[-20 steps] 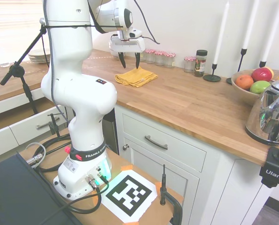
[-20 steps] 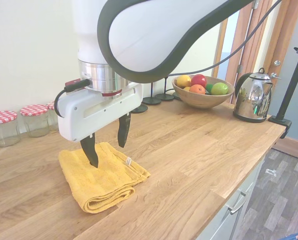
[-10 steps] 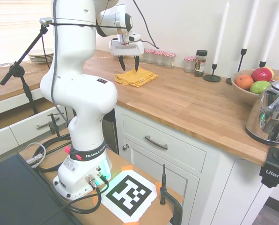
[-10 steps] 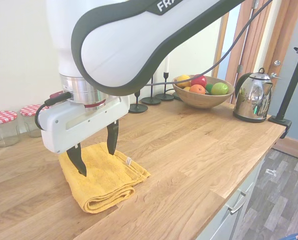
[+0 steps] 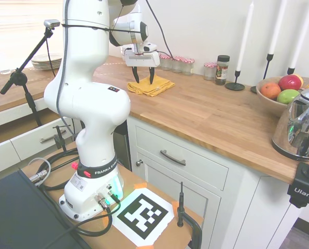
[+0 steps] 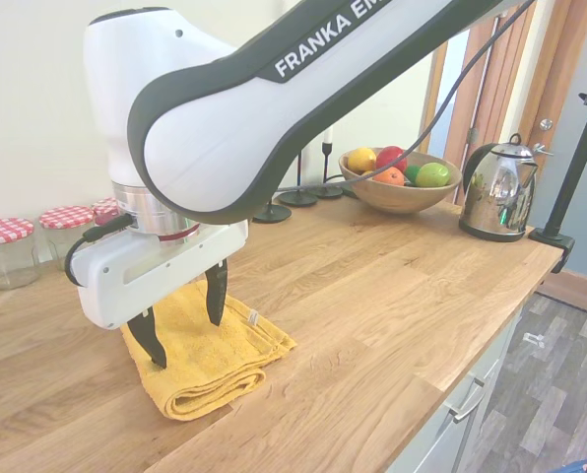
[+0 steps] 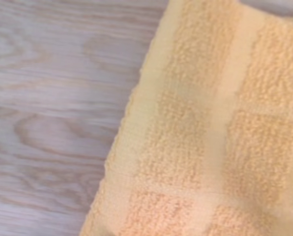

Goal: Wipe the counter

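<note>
- Running the length of the first exterior view, the counter (image 5: 211, 116) is a warm-brown plank top over white cabinets with metal handles.
- At its far left end in that view sits a stack of plates (image 5: 43, 62).
- Next along, the gripper (image 5: 143, 81) hangs over a folded yellow towel (image 5: 153, 86), its two dark fingers spread apart and holding nothing.
- In the second exterior view the fingertips (image 6: 157, 359) reach down to the towel's top surface; whether they press into it cannot be told.
- The towel lies flat on the counter, well back from the front edge, a small white tag showing on one fold.
- The wrist view shows only towel weave beside bare wood grain.
- Behind the towel, along the wall, stand red-checked lidded jars (image 5: 178, 63), then a dark-capped spice jar (image 5: 222, 69).
- Further right come black candlesticks with tall white candles (image 5: 244, 44).
- A wooden fruit bowl (image 5: 271, 104) holds red, orange and green fruit.
- At the far right, a shiny metal kettle (image 5: 300, 127) stands near the counter's front edge.
</note>
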{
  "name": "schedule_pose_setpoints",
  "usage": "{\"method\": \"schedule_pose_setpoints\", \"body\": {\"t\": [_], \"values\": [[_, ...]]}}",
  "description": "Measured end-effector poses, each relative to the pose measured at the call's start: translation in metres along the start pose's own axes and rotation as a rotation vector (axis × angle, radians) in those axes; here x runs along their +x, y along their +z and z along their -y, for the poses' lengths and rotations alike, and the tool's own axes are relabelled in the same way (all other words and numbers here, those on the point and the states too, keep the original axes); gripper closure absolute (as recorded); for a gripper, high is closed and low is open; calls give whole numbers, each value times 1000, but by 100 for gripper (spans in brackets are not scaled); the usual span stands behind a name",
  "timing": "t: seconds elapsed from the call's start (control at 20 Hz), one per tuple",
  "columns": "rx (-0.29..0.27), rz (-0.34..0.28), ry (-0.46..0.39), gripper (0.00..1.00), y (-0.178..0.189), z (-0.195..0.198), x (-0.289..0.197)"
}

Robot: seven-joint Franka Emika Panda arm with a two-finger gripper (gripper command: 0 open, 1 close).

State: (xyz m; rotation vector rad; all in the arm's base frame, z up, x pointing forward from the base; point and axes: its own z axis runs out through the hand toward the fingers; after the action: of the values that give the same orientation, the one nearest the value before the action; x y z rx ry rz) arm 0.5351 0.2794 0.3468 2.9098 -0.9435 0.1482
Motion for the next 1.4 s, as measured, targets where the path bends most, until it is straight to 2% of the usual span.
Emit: {"method": "schedule_pose_setpoints", "body": {"t": [1.4], "values": [[33,7,39,100,-11,-3,28]]}}
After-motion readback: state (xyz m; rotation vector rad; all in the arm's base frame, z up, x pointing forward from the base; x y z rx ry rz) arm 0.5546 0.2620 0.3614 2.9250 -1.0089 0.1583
